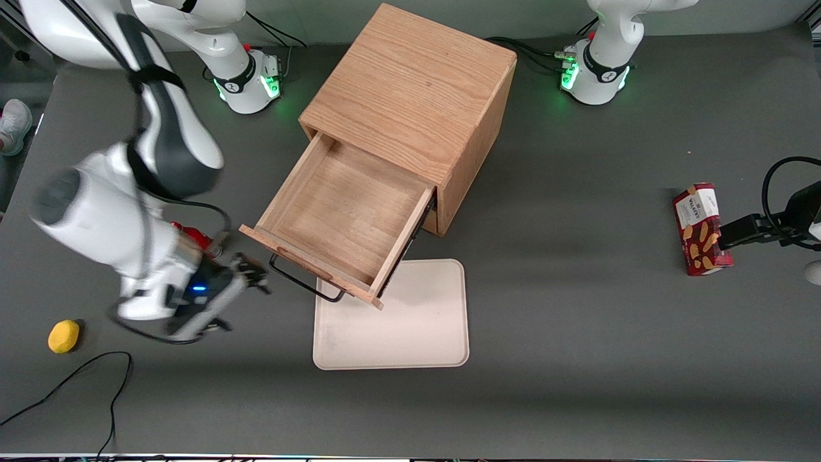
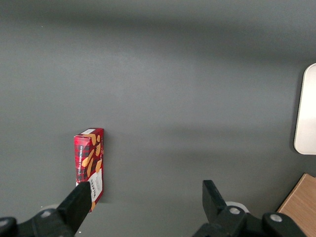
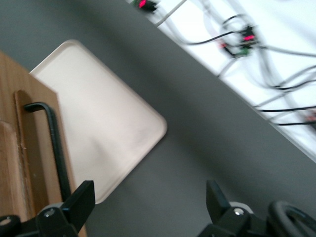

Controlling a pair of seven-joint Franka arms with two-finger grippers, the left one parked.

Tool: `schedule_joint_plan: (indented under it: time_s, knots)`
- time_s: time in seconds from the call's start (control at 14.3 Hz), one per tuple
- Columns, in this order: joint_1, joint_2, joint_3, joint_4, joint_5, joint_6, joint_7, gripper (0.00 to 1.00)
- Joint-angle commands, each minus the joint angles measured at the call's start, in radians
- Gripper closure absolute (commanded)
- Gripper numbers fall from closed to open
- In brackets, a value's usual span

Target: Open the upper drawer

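The upper drawer (image 1: 346, 212) stands pulled well out of the light-oak cabinet (image 1: 410, 90), and its wooden inside is bare. Its thin black wire handle (image 1: 304, 282) runs along the drawer front, which overhangs a cream tray (image 1: 397, 321). My gripper (image 1: 253, 276) hovers just off the handle's end toward the working arm's end of the table, open and holding nothing. In the right wrist view the gripper (image 3: 149, 197) spans bare grey table, with the handle (image 3: 54, 148) and drawer front (image 3: 15, 163) beside one finger (image 3: 81, 200).
The cream tray (image 3: 98, 113) lies flat on the table, nearer the front camera than the cabinet. A yellow lump (image 1: 63, 335) and a black cable (image 1: 77, 378) lie toward the working arm's end. A red biscuit box (image 1: 700, 229) lies toward the parked arm's end.
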Motion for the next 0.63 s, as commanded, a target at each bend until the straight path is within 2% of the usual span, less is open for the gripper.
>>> schedule_joint_plan:
  time_s: [0.0, 0.14, 0.28, 0.42, 0.56]
  knots:
    - [-0.003, -0.145, -0.063, -0.026, 0.081, -0.147, 0.052, 0.00]
    - [-0.005, -0.228, -0.122, -0.035, 0.113, -0.300, 0.217, 0.00]
    - [-0.026, -0.317, -0.130, -0.073, 0.098, -0.440, 0.434, 0.00]
    - [-0.040, -0.385, -0.130, -0.127, 0.058, -0.541, 0.600, 0.00]
    - [-0.052, -0.425, -0.132, -0.147, -0.021, -0.612, 0.662, 0.00]
